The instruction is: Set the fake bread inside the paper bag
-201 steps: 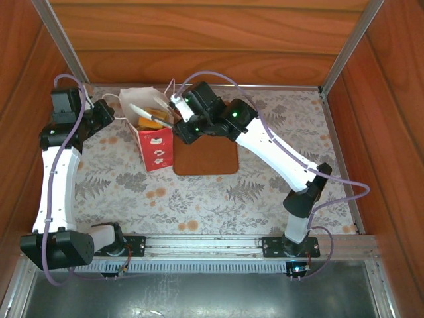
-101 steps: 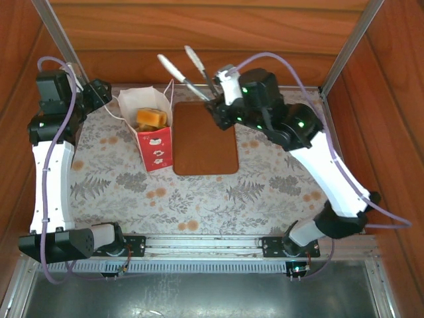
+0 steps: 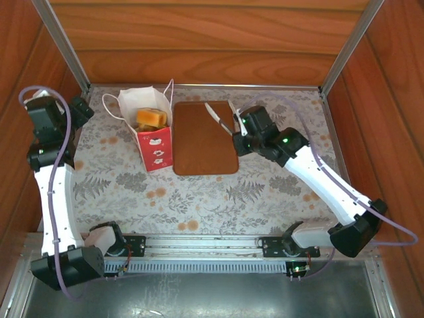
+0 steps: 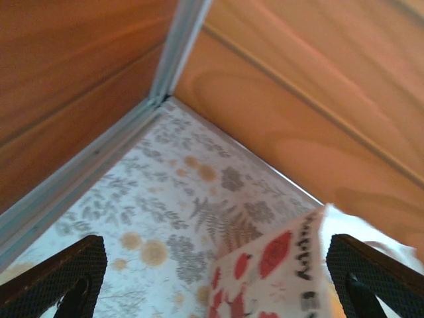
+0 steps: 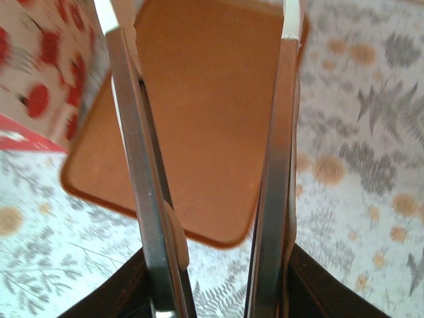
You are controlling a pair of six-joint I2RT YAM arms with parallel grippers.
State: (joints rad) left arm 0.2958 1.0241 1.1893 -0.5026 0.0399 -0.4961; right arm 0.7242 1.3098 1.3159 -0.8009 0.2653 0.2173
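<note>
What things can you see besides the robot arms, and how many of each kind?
paper bag: 1
fake bread, clearly seen in the bag: 1
brown board: 1
metal tongs: 1
Total: 4

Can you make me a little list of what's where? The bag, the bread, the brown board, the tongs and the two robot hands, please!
paper bag: standing upright on the table, just left of the board, top open
fake bread: golden pieces inside the bag
board: brown, lying flat beside the bag
tongs: held by the right hand, tips over the board's far right part
left hand: open, holding nothing, near the far left corner, apart from the bag
right hand: shut on the tongs
</note>
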